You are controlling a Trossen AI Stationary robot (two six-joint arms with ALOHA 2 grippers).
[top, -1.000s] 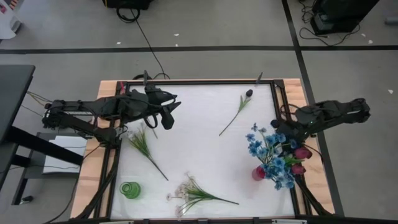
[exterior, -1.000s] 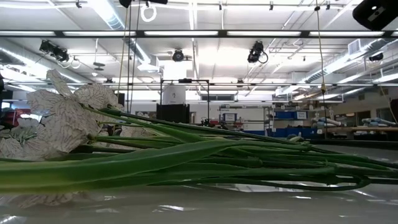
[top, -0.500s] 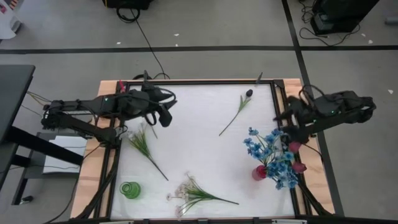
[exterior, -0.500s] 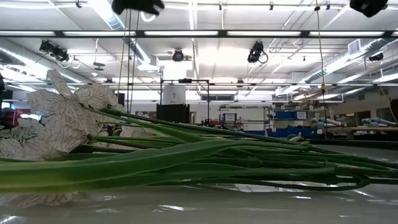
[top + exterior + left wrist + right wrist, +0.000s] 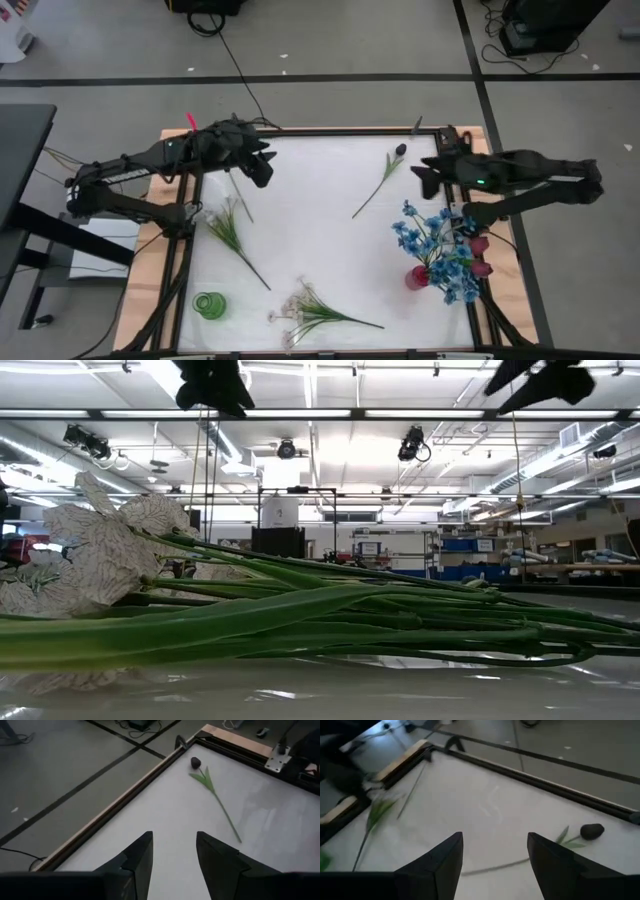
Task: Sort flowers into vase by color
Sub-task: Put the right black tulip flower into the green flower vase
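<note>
A dark-budded flower point(image 5: 399, 151) lies on the white table top at the far right, its stem slanting toward the middle. It also shows in the left wrist view point(image 5: 196, 762) and the right wrist view point(image 5: 592, 831). A red vase point(image 5: 415, 277) at the near right holds blue flowers point(image 5: 440, 245) and dark red tulips point(image 5: 481, 244). A green vase point(image 5: 208, 305) stands at the near left. A white spray point(image 5: 300, 310) lies near the front edge, and a green-leaved spray point(image 5: 228, 225) lies at the left. My left gripper point(image 5: 262, 172) hovers open above the far left. My right gripper point(image 5: 420, 172) hovers open by the dark-budded flower's stem.
The black frame and wooden border point(image 5: 320, 129) run around the table top. The white spray point(image 5: 110, 560) lies right in front of the low camera, with both arms high above it. Bare table top lies in the middle point(image 5: 310, 230).
My right gripper has drawn away from the flowers in the red vase, rising and going toward the far edge and the table's left, and it has rolled about. My left gripper has swung toward the far edge and now points toward the table's right.
</note>
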